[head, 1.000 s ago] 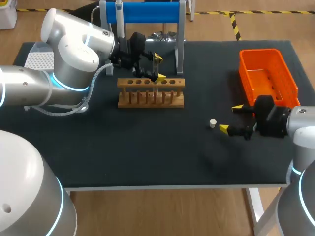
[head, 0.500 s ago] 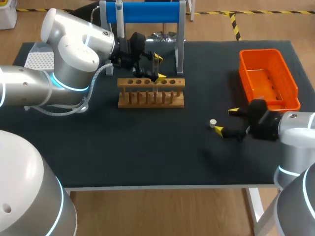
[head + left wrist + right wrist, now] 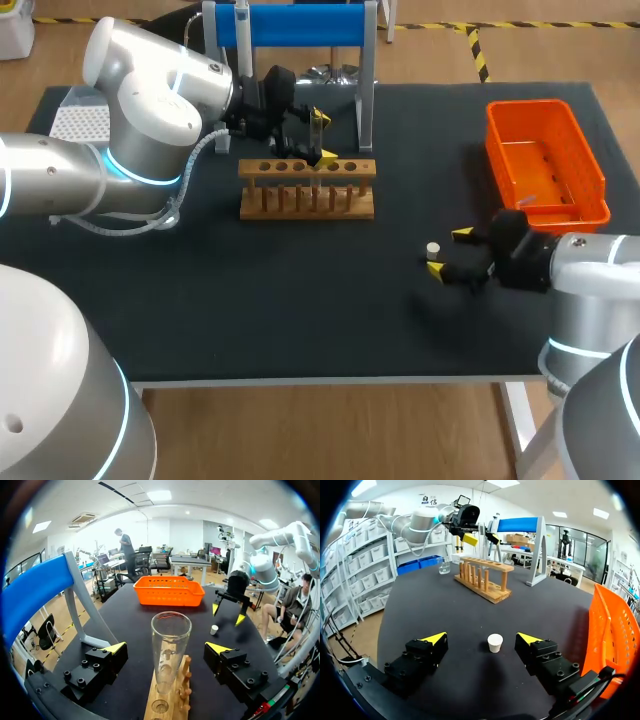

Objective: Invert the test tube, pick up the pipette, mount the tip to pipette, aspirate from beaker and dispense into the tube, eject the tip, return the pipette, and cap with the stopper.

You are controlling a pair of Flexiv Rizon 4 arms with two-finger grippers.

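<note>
White stopper (image 3: 495, 642) ahead of right gripper (image 3: 481, 639) — fingers wide, left gripper (image 3: 167, 648) wide around test tube (image 3: 171, 632)

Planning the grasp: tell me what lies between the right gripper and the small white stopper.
Nothing. The right wrist view shows only bare black tabletop between the open right gripper and the small white stopper just ahead.

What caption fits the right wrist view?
Open right gripper low over the table, white stopper just ahead of its tips, rack beyond.

Clear glossy glass test tube (image 3: 170, 647), bare wooden rack (image 3: 307, 205), orange plastic basket (image 3: 169, 596), matt black tabletop (image 3: 250, 300)
</note>
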